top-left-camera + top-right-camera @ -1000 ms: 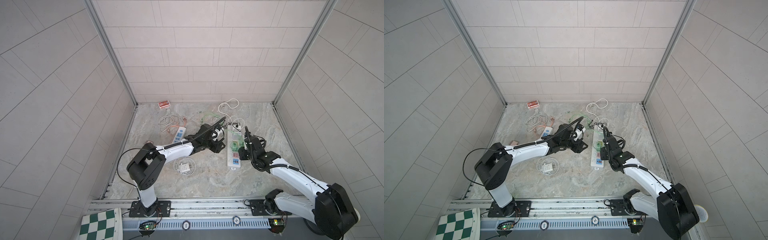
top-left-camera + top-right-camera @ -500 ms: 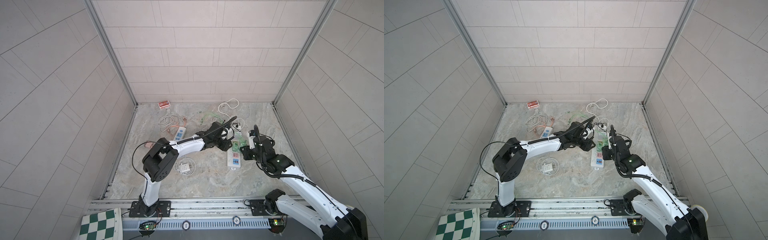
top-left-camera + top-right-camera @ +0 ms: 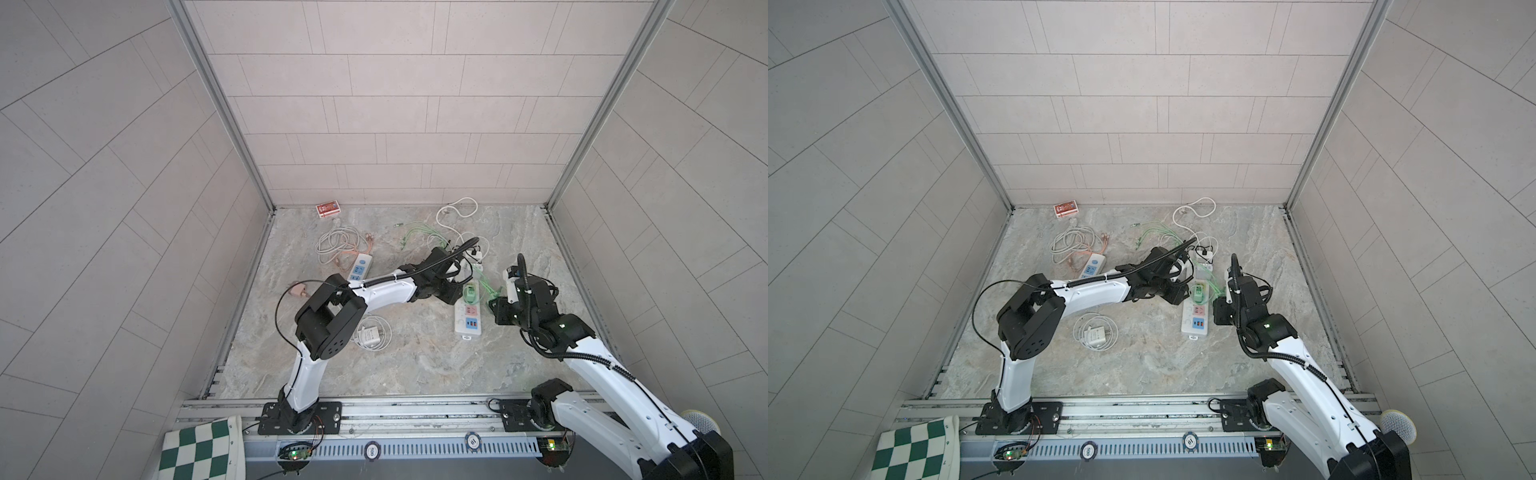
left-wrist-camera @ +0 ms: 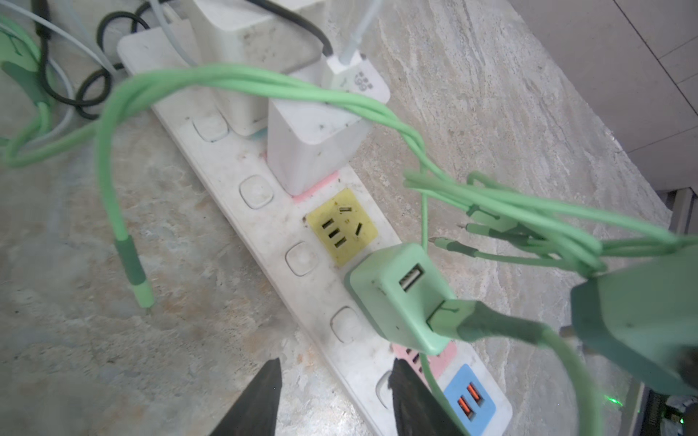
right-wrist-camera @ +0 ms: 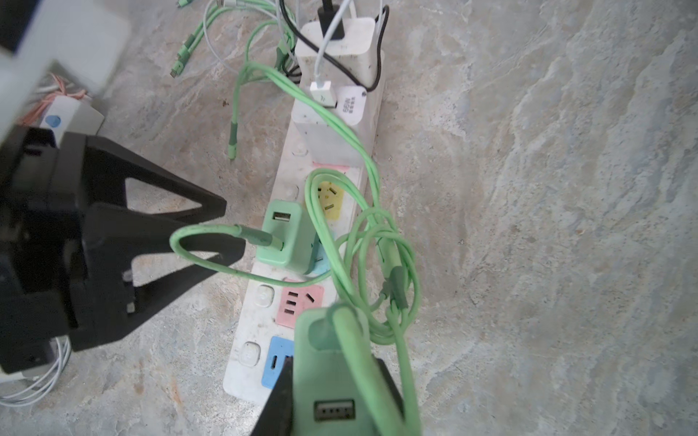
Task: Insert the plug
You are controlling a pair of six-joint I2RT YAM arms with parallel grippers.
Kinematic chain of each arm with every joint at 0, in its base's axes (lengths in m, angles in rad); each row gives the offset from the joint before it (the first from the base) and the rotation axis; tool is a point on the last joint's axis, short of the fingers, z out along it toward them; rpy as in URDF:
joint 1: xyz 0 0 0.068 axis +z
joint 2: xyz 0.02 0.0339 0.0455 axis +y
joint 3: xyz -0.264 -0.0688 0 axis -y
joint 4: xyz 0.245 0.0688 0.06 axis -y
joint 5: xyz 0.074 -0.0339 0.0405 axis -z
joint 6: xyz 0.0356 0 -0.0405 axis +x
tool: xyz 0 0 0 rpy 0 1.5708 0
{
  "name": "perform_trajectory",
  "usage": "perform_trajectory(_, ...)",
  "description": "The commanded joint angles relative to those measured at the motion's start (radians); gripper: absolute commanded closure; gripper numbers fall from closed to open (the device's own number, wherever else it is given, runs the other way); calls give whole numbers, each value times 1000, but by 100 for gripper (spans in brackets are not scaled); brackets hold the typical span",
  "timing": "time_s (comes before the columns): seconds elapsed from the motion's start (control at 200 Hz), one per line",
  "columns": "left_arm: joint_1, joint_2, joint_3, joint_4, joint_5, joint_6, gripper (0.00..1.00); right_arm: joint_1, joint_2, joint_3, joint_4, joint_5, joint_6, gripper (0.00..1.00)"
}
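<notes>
1. Worktop (image 3: 415, 365) of pale marble carried a white power strip (image 3: 460, 321), which lay lengthwise between my two arms in both top views.
2. My right claw (image 5: 334, 396) was pressed together on a green plug (image 5: 317, 370), a blocky charger with a USB port facing the wrist camera. The black fingers (image 5: 281, 392) sat on either side of it.
3. That green plug hung just beside the near end of the power strip, to the strip's right in a top view, and sat in no socket. In the right wrist view it hid part of the blue USB panel (image 5: 277, 362).
4. A green cable (image 5: 332, 124) ran over the top of the held plug and looped across the strip.
5. A green adapter (image 4: 400, 298) stood seated in the strip between the yellow socket (image 4: 342, 228) and the pink socket (image 5: 300, 304), with a green lead plugged into it.
6. My left claw (image 4: 336, 377) was spread and gripped nothing. Its tips stood just beside the seated adapter, one over the strip's edge and one over bare marble.
7. Two white chargers (image 4: 313, 143) filled the far end of the strip.
8. Farther left on the worktop lay a small blue-faced strip (image 3: 360, 268), a coiled white charger (image 3: 371, 334) and a red box (image 3: 328, 208) near the back wall.
</notes>
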Motion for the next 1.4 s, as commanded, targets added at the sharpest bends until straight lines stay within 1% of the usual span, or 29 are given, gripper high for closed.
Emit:
perform_trajectory(0.0, 10, 1, 31, 37, -35, -28, 46, -4, -16, -7, 4, -22, -8, 100)
perform_trajectory(0.265, 15, 59, 135, 38, -11, -53, 46, -4, -28, -30, 6, -39, -4, 100)
perform_trajectory(0.4, 16, 106, 207, -17, -13, -45, 47, -4, -27, -52, 37, -52, -1, 100)
perform_trajectory(0.505, 15, 124, 222, -32, -16, -43, 48, -4, -28, -61, 44, -58, -2, 100)
perform_trajectory(0.676, 16, 129, 212, -56, -6, -45, 50, -4, -30, -60, 44, -52, -8, 100)
perform_trajectory(0.836, 16, 95, 152, -19, -8, -49, 49, -5, -21, -56, 50, -52, -10, 100)
perform_trajectory(1.081, 15, 99, 152, -17, 18, -49, 49, -5, -9, -51, 56, -51, -8, 100)
perform_trajectory(1.206, 19, 80, 121, 5, -7, -60, 49, -5, -4, -55, 59, -54, -7, 100)
perform_trajectory(1.396, 23, 37, 88, 43, -6, -83, 49, -5, 6, -62, 69, -54, -7, 100)
